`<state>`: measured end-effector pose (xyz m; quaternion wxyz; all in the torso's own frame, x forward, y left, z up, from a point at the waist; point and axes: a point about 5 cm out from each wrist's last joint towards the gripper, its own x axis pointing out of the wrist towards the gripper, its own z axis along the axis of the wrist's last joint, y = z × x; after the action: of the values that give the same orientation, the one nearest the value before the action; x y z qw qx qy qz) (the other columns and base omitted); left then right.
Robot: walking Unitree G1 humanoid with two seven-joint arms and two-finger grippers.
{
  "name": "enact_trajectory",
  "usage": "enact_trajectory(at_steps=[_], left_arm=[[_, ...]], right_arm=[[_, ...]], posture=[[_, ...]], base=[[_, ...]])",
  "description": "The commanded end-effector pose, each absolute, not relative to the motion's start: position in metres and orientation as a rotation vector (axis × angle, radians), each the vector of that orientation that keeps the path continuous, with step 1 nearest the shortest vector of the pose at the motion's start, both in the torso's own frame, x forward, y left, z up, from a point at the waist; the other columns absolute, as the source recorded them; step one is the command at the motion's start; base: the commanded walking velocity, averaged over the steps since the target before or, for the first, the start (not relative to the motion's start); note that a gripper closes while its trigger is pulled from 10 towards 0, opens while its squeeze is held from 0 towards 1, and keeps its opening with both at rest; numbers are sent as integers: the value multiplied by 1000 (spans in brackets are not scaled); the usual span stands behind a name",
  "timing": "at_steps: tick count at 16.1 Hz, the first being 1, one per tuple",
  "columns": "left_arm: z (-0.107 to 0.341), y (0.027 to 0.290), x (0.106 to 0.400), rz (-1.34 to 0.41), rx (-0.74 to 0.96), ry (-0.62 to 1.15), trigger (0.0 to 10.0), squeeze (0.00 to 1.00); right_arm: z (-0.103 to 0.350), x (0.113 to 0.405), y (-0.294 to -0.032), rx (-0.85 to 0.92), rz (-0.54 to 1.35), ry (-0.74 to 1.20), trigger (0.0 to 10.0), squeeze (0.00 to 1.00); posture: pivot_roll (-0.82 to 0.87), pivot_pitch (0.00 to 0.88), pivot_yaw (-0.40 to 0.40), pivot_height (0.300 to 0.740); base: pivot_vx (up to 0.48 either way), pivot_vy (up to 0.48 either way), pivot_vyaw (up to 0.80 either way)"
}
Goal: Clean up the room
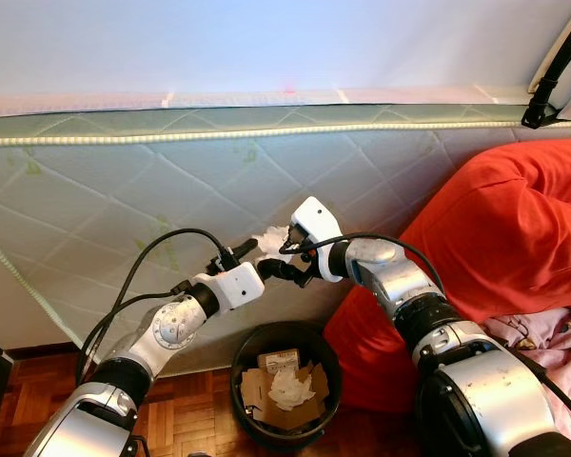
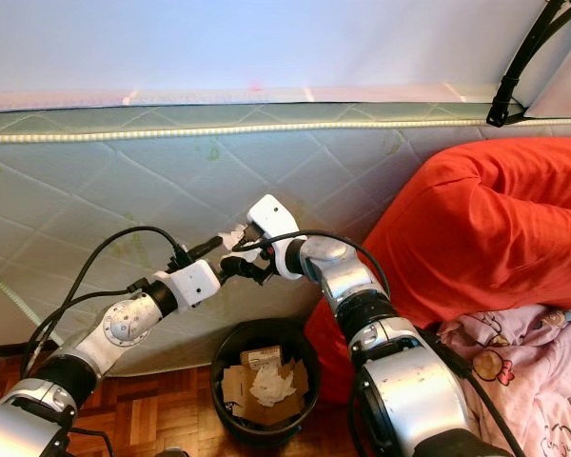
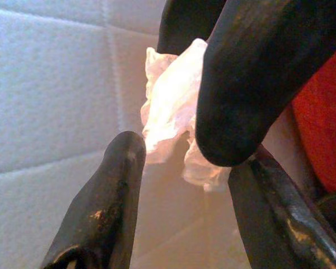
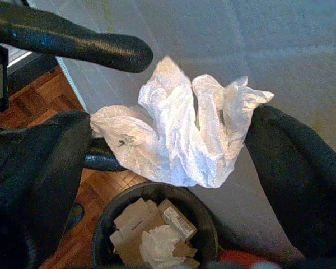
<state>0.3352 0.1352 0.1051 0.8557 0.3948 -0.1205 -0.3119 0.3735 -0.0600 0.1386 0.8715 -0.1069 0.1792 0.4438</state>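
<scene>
A crumpled white tissue point(image 1: 271, 235) hangs in front of the side of a mattress point(image 1: 124, 181), directly above a black trash bin point(image 1: 243, 367). My right gripper point(image 1: 287, 246) is shut on the tissue point(image 4: 179, 140), which spans the gap between its two fingers. From the left, my left gripper point(image 1: 265, 259) stands open, its fingers on either side of the tissue point(image 3: 168, 101) and of one right finger point(image 3: 241, 84). The bin point(image 4: 109, 224) holds cardboard scraps and another crumpled tissue.
A large red cushion point(image 1: 495, 238) leans against the mattress right of the bin. Pink patterned cloth point(image 1: 552, 333) lies at its lower right. The floor point(image 1: 190, 409) is wood parquet. A black strap point(image 1: 552, 76) hangs at the top right.
</scene>
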Motion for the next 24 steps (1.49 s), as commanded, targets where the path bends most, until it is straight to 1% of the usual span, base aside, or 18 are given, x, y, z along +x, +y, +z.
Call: enact_trajectory(at_steps=[1,2,3,4,18,24], left_arm=[[105,130,335,-693,825,-255,3294,0],[101,128,334,-709,835,-242,627,0],[101,127,334,-705,836,-244,745,0],[101,127,334,-700,832,-245,0,0],[105,127,338,-681,833,-256,0,0],[96,134,335,-665,811,-200,0,0]], right_arm=[[141,374,-61,-227,927,367,10000,0],[142,374,-61,-226,926,361,10000,0],[143,375,-61,-222,922,358,10000,0],[143,375,-61,-217,922,358,10000,0],[144,375,-64,-208,906,362,10000,0],[145,378,-66,-201,866,353,10000,0]], posture=[[122,64,-126,718],[119,68,-126,718],[119,71,-127,718],[119,74,-128,718],[115,92,-126,718],[123,92,-126,718]], base=[[0,0,0],[0,0,0],[0,0,0],[0,0,0],[0,0,0],[0,0,0]])
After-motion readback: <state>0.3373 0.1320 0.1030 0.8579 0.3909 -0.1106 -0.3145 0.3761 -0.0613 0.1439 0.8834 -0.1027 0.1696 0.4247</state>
